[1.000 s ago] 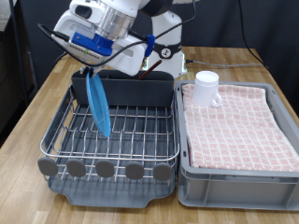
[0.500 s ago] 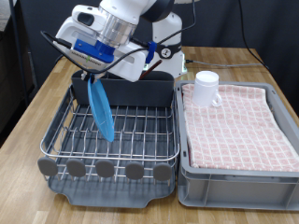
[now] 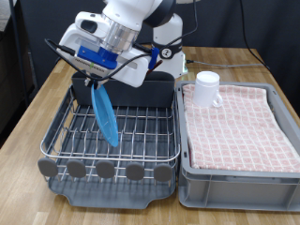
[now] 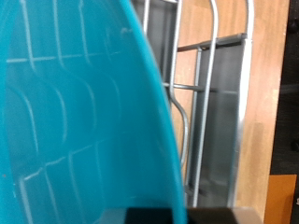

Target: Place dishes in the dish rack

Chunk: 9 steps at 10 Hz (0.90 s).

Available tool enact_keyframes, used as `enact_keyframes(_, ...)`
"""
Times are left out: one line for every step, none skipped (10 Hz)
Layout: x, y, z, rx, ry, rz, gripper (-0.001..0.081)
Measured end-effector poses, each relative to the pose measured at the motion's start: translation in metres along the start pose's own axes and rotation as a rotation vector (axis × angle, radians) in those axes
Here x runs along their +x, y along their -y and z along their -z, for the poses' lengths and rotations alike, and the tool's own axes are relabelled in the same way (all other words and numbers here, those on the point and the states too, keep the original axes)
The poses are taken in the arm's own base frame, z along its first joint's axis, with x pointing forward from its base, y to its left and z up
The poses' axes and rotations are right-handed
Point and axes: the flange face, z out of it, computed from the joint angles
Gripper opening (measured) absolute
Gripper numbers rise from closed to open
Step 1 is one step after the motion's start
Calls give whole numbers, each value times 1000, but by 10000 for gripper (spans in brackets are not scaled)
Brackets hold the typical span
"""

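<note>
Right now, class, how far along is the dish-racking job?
Done: a dark utensil stands in the dish rack's back holder. In hand: the claw holds the light-blue plate on edge, its lower rim down among the rack's wires. Left: the white mug still stands on the pink checked cloth. No other utensil is visible.

Blue plate (image 3: 106,117) edge-on in rack (image 3: 122,131) (tilted), mug (image 3: 206,88) apart

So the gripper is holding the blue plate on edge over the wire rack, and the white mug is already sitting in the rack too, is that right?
Not quite. The exterior view shows the white mug standing on the pink checked cloth in the grey bin, not in the dish rack. The rest holds: the gripper holds the light-blue plate on edge over the rack's wires.
</note>
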Motion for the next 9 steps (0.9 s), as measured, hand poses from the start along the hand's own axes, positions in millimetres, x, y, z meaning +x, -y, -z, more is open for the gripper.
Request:
enact_keyframes(-3, 1, -2, 9, 2, -1, 26)
enact_keyframes(-5, 3, -4, 21, 9, -6, 26)
enact_keyframes(-6, 4, -6, 35, 18, -11, 26)
enact_keyframes(-7, 4, -7, 45, 30, -19, 26)
enact_keyframes(-8, 3, -8, 52, 40, -25, 26)
enact_keyframes(-8, 3, -9, 65, 50, -28, 26)
enact_keyframes(-8, 4, -8, 79, 60, -26, 52)
enact_keyframes(-8, 4, -8, 87, 65, -19, 213)
enact_keyframes(-7, 4, -8, 96, 68, -12, 213)
